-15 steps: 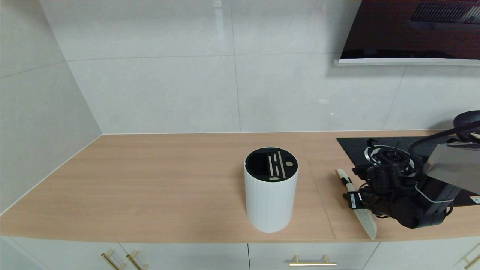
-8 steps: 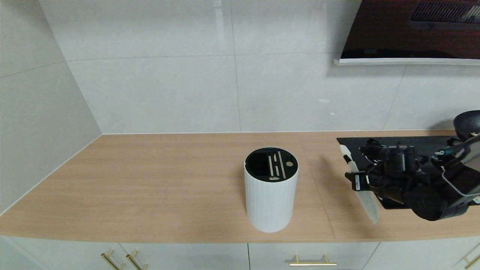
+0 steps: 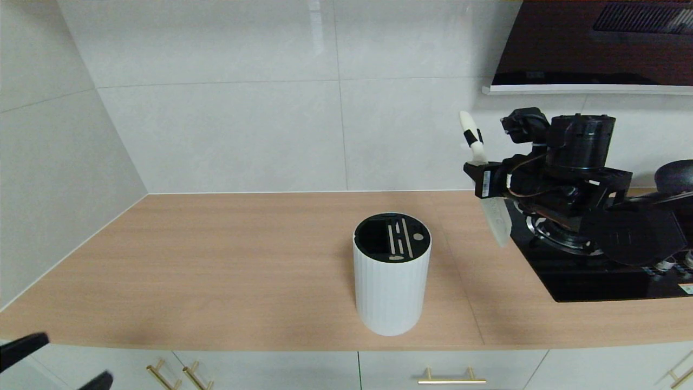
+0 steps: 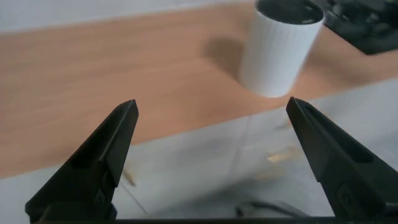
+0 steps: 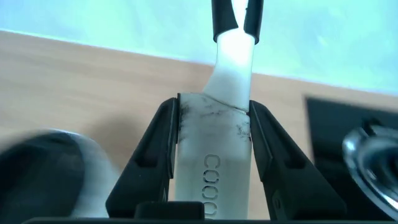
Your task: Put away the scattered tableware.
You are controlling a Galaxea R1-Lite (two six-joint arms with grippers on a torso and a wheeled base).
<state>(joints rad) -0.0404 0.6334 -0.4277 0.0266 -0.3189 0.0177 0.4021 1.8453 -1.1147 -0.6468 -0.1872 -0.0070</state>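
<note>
A white ceramic knife (image 3: pixel 484 179) with a black band on its handle hangs in the air, handle up and blade down, to the right of the white ribbed holder (image 3: pixel 391 273). My right gripper (image 3: pixel 487 181) is shut on it where blade meets handle; the right wrist view has the knife (image 5: pixel 214 168) squeezed between both fingers (image 5: pixel 155 162). The holder stands mid-counter with a black slotted top (image 3: pixel 391 237), and it appears again in the left wrist view (image 4: pixel 277 50). My left gripper (image 4: pixel 211 155) is open and empty, low in front of the counter edge at the far left.
A black hob (image 3: pixel 590 260) with a burner sits at the counter's right end, under my right arm. A dark range hood (image 3: pixel 590 49) hangs on the wall above. The wooden counter (image 3: pixel 216 260) has free room left of the holder. Drawers with brass handles (image 3: pixel 449 376) run below.
My right gripper has lifted the knife off the counter, up and slightly back, turning it from lying flat to hanging nearly upright. My left gripper's fingertips have come into the head view's lower left corner.
</note>
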